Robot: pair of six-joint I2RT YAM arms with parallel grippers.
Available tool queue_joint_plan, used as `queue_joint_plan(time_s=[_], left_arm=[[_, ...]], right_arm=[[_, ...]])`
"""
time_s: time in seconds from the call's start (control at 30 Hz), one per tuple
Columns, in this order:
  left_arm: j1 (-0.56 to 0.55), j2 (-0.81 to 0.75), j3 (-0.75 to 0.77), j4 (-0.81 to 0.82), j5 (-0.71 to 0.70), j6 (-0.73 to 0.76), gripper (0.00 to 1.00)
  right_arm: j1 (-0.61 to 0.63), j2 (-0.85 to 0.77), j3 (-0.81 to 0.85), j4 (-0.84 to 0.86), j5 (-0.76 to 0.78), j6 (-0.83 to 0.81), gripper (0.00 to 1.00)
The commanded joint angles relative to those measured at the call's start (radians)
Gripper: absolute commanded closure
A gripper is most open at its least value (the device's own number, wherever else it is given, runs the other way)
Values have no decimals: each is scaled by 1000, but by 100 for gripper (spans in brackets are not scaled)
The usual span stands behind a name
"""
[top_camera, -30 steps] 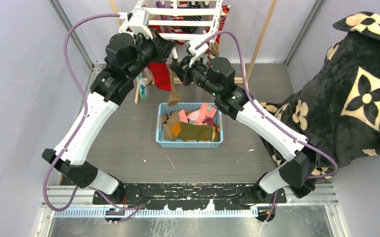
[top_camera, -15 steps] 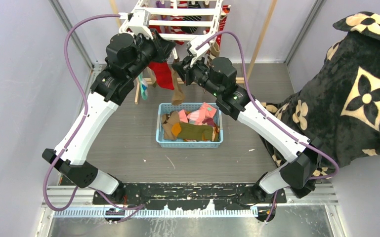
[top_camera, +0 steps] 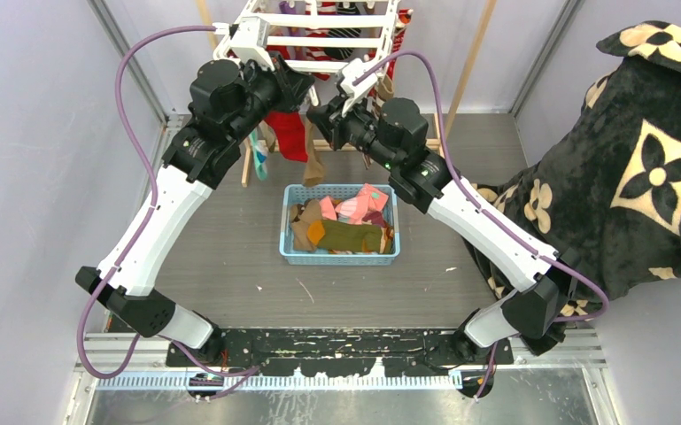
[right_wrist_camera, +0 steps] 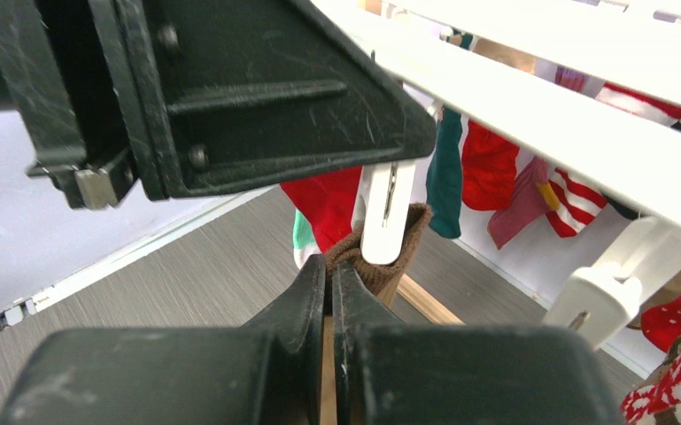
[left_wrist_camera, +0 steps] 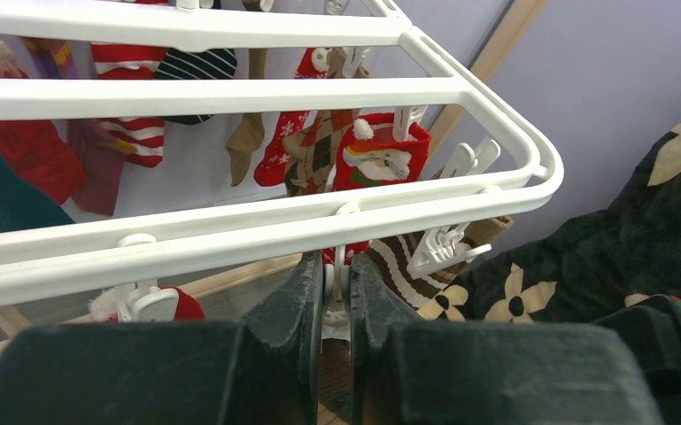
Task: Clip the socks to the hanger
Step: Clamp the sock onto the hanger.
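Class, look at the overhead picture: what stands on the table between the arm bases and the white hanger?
A blue basket holding loose socks, seen in the top view.

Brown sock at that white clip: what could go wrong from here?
The brown sock only meets the clip at its top edge; if the right gripper lets go early, it may drop toward the blue basket. The left gripper pinches that clip on a narrow hold; it could slip, and the clip might shut without the sock.
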Motion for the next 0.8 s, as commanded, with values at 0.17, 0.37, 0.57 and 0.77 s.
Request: queue_joint_plan(time_s=[0.17, 0.37, 0.57, 0.77], left_arm=[[-5, -45, -4, 17, -7, 1, 100], [-6, -47, -4, 14, -21, -1, 97], [-6, -54, -6, 11, -42, -3, 43], [-6, -59, -3, 12, -43, -1, 38]], right_arm=[[5, -16, 93, 11, -14, -45, 99], [5, -17, 94, -6, -16, -51, 99], [5, -14, 97, -8, -21, -48, 99], [5, -12, 99, 2, -27, -21, 81]])
